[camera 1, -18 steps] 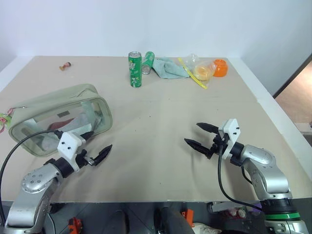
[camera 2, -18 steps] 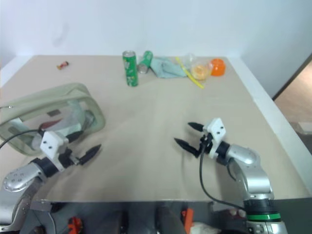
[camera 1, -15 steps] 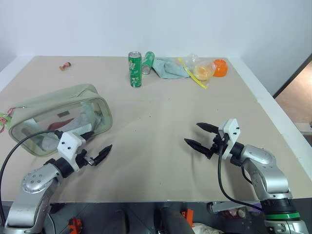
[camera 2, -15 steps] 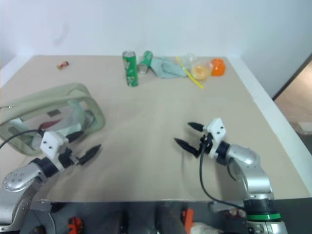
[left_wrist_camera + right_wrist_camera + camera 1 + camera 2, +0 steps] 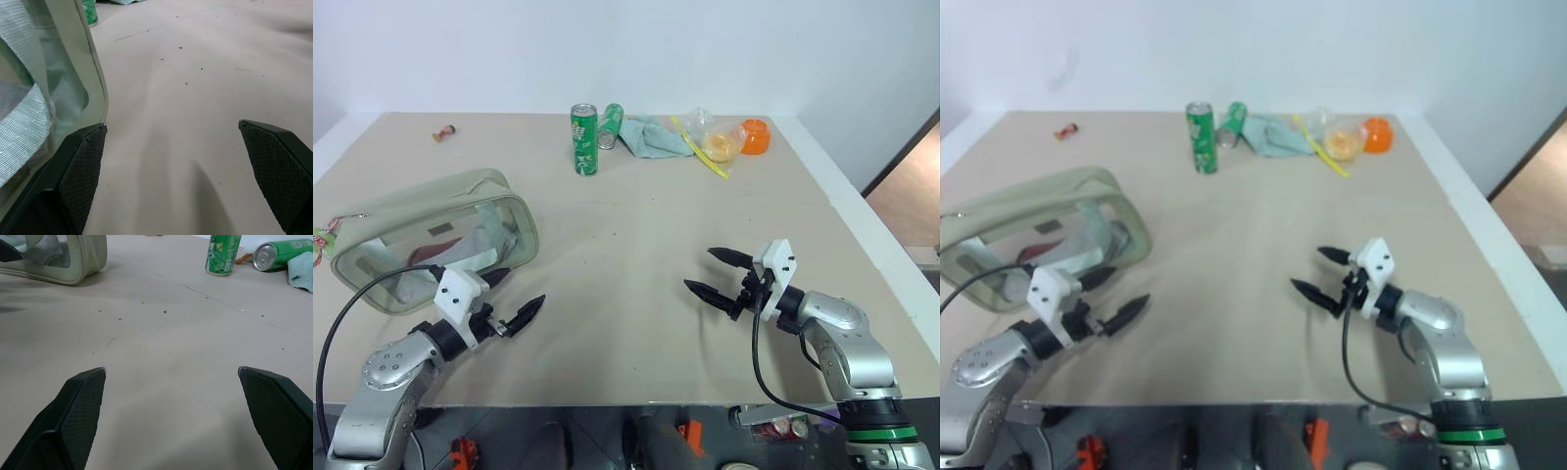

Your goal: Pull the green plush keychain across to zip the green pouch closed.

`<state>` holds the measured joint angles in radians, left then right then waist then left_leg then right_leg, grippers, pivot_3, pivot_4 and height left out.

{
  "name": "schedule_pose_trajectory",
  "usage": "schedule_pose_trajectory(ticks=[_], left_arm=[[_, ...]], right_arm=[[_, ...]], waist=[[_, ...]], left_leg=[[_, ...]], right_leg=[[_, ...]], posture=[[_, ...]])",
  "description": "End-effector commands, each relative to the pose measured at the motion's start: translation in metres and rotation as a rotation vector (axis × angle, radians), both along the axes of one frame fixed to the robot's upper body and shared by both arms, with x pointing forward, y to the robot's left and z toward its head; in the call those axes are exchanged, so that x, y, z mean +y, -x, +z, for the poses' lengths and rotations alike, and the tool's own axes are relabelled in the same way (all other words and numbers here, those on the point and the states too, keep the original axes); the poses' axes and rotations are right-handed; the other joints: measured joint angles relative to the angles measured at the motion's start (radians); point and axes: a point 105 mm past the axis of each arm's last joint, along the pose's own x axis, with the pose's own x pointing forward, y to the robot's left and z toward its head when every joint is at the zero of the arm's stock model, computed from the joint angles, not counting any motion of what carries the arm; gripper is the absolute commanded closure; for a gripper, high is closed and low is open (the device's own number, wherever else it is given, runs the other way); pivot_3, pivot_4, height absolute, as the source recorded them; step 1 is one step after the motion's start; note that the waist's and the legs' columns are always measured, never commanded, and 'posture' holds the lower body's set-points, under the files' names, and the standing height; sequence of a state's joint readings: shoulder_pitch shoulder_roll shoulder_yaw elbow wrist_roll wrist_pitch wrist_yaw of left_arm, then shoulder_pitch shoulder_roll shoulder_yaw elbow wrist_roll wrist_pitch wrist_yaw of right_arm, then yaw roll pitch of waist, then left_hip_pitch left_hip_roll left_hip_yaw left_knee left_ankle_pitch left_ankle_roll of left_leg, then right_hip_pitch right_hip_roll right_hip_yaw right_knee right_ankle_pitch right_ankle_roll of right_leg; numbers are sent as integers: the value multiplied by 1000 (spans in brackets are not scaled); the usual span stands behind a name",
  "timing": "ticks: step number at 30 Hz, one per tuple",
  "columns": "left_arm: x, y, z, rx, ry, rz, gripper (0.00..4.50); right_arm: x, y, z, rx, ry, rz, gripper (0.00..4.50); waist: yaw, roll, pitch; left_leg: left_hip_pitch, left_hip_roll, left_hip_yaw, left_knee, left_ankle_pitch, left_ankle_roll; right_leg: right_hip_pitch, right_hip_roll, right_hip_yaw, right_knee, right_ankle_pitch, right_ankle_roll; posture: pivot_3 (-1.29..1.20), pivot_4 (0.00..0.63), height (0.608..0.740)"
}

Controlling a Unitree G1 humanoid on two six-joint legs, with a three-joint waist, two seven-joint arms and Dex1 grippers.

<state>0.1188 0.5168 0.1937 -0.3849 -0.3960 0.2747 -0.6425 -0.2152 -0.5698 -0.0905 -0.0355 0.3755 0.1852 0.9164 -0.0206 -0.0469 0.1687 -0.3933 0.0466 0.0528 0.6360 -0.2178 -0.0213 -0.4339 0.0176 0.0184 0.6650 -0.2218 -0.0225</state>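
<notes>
The green pouch (image 5: 431, 230) lies on its side at the left of the table, its clear side wall facing me. The green plush keychain (image 5: 320, 241) shows at the pouch's far left end, at the picture's edge. My left gripper (image 5: 517, 292) is open just off the pouch's near right corner. One finger (image 5: 80, 166) sits close against the pouch (image 5: 29, 98), and nothing lies between the fingers. My right gripper (image 5: 698, 269) stands open over bare table on the right, far from the pouch, pointing left toward it (image 5: 73, 259).
At the back stand an upright green can (image 5: 584, 140), a lying can (image 5: 611, 125), a teal cloth (image 5: 651, 137), a yellow strip with a clear bag (image 5: 715, 147) and an orange cup (image 5: 756, 136). A small brown object (image 5: 443, 131) lies far left.
My left gripper has edged slightly to the right and nearer to me beside the pouch. The right gripper has kept still.
</notes>
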Motion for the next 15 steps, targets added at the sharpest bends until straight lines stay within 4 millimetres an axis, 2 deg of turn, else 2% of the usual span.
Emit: schedule_pose_trajectory(ticks=[1,3,7,10,11,15], left_arm=[[0,1,22,-116,-8,49,27],[5,3,28,-145,1,98,27],[19,25,43,-189,79,273,27],[29,45,37,-169,87,392,27],[36,52,34,-159,98,449,27],[85,84,33,-181,165,751,27]], right_arm=[[3,-3,14,-53,-1,22,0],[5,-4,14,-50,-1,35,0],[12,-10,20,-48,-38,69,0],[22,-13,27,-41,-83,149,0],[27,-12,30,-43,-90,185,0],[50,-18,42,-64,-87,325,0]], waist=[[0,0,0],[-1,0,0],[-8,0,0],[-9,0,0],[-10,0,0],[-15,-1,0]], left_leg=[[0,0,0,0,0,0],[0,0,0,0,0,0],[0,1,1,0,0,0],[0,1,1,0,-1,0],[1,1,1,0,-1,0],[2,1,1,1,-1,0]], right_leg=[[0,0,0,0,0,0],[0,0,0,0,0,0],[0,0,1,0,0,0],[0,1,1,0,0,0],[0,0,1,0,0,0],[1,1,1,0,1,0]], posture=[[0,150,740],[0,150,740],[0,150,740],[0,150,740],[0,150,740],[0,150,740]])
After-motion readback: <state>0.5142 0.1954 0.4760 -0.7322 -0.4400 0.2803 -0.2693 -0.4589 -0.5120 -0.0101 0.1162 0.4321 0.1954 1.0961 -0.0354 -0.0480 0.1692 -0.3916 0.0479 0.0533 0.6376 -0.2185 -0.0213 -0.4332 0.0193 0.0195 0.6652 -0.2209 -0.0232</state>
